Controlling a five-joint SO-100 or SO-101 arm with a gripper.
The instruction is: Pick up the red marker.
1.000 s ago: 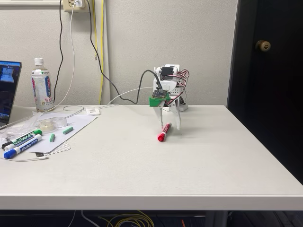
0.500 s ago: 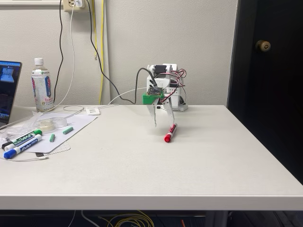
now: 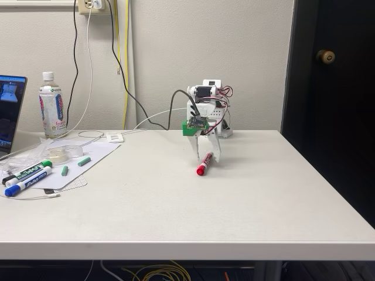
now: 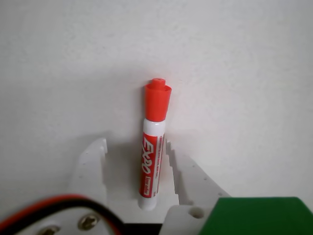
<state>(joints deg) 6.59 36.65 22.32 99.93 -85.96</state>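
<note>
Wrist view, nearest first: the gripper (image 4: 134, 147) comes in from the bottom edge with its two white fingers (image 4: 90, 164) spread apart. The red marker (image 4: 153, 144) lies on the white table (image 4: 244, 73) in the gap between them. Its barrel sits closer to the right finger, and whether it touches that finger cannot be told; a clear strip of table shows between it and the left finger. The red cap points away from the camera, past the fingertips. A green block (image 4: 254, 215) fills the bottom right corner, and a red and black wire (image 4: 54, 205) crosses the bottom left.

From the fixed view, the near half of the table (image 3: 234, 211) is bare. At the left edge lie a blue-capped marker (image 3: 26, 182) and a green-capped marker (image 3: 29, 170) on a white sheet (image 3: 76, 167), with two small green caps (image 3: 75, 165) beside them. Farther in, near the table's middle, the red marker (image 3: 203, 164) lies with its cap toward the camera and the arm's gripper (image 3: 206, 157) bends down over its far end. Behind on the left stand a plastic bottle (image 3: 51, 105) and a laptop (image 3: 10, 111). Cables (image 3: 126, 58) hang down the far wall, and a dark door (image 3: 331, 64) stands on the right.
</note>
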